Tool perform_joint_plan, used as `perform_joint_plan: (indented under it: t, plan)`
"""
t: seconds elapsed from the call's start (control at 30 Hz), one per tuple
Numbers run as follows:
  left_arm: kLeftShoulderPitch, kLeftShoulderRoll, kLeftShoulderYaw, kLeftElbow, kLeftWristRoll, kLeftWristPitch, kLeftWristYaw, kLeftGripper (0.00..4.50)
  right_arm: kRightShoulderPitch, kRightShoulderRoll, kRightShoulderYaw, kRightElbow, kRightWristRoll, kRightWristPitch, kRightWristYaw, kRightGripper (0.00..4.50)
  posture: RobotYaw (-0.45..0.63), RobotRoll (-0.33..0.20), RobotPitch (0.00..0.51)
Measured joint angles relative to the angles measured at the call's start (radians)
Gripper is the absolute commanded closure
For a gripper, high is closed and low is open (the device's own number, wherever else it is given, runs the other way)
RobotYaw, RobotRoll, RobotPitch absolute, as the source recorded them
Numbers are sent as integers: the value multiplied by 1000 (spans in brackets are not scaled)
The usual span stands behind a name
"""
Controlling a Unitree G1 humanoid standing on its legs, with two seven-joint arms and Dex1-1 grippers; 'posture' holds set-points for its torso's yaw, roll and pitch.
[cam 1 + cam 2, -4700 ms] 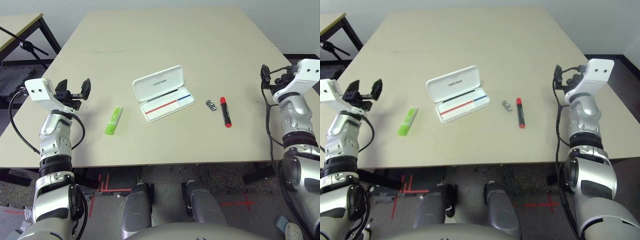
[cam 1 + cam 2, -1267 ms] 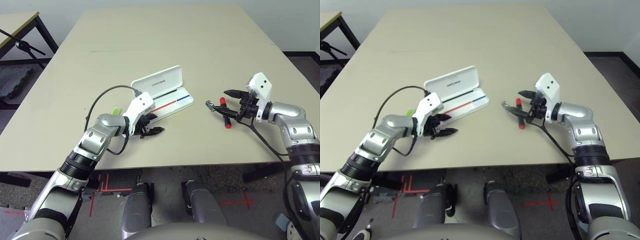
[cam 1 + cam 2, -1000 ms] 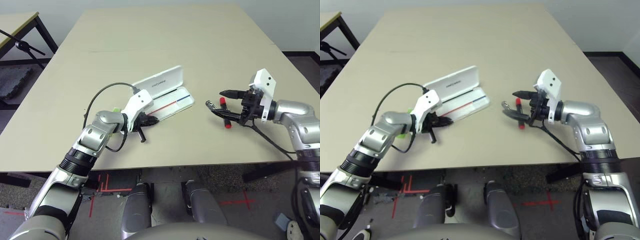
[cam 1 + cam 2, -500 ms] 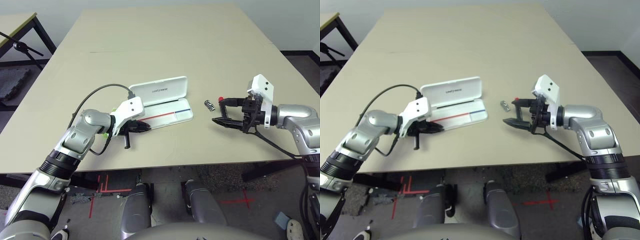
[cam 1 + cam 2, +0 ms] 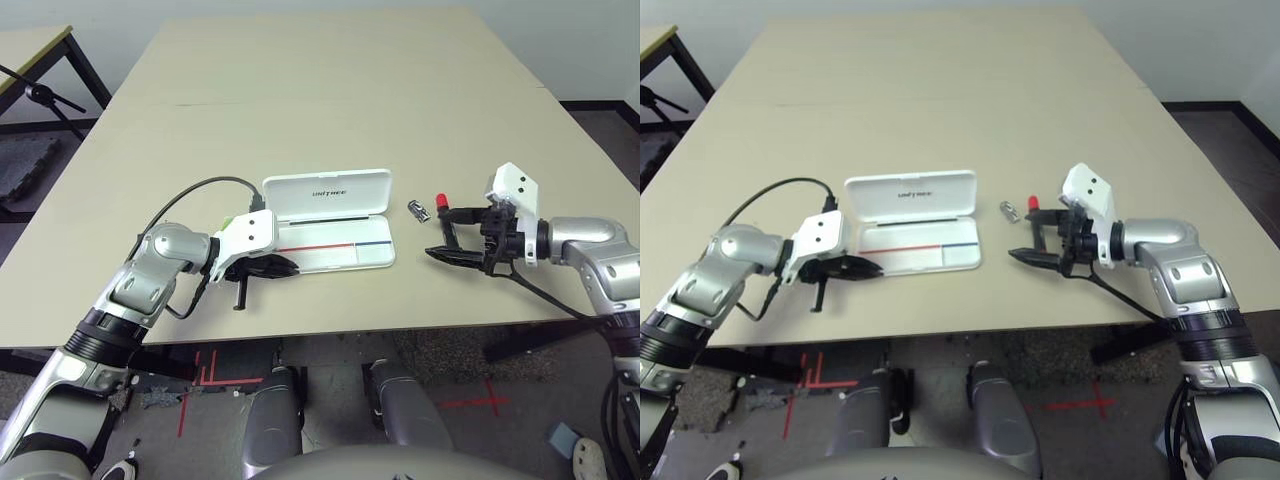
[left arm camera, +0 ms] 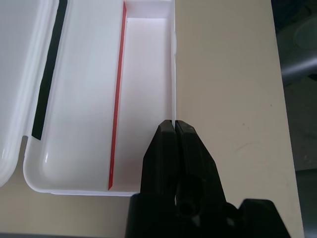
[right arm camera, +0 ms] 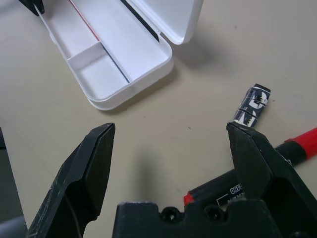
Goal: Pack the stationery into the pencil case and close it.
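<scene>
The wide-spread right gripper (image 5: pixel 447 233) half hides the red marker pen (image 7: pixel 297 143); the pinched left gripper (image 6: pixel 175 130) touches the open white plastic pencil case's (image 5: pixel 340 255) rim

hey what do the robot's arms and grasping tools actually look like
Both arms are jointed silver metal with dark seams. Each wrist carries a white boxy housing with small dark holes, and a black cable loops along each forearm. The left tool and right tool each have two tapering glossy black plastic fingers.
</scene>
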Motion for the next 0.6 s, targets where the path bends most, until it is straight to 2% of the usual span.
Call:
perform_joint_plan:
  t: [0.13,0.2,0.33,0.57,0.6]
  plan:
    - [2,-1,0,0,15,-4,10,4460,-4,2,6,4,-5,-2,0,0,-126,0,119]
    - [3,-1,0,2,24,-7,18,4017,-8,2,6,10,-5,-7,0,0,-124,0,119]
    - [3,-2,0,2,29,-14,38,2707,-10,3,6,16,-6,-12,2,0,-121,0,118]
    - [19,12,18,-45,17,-12,41,43,-19,3,7,22,-12,-28,7,0,-119,0,118]
    - [23,17,29,-62,12,-9,38,43,-22,3,7,22,-13,-29,7,0,-117,0,119]
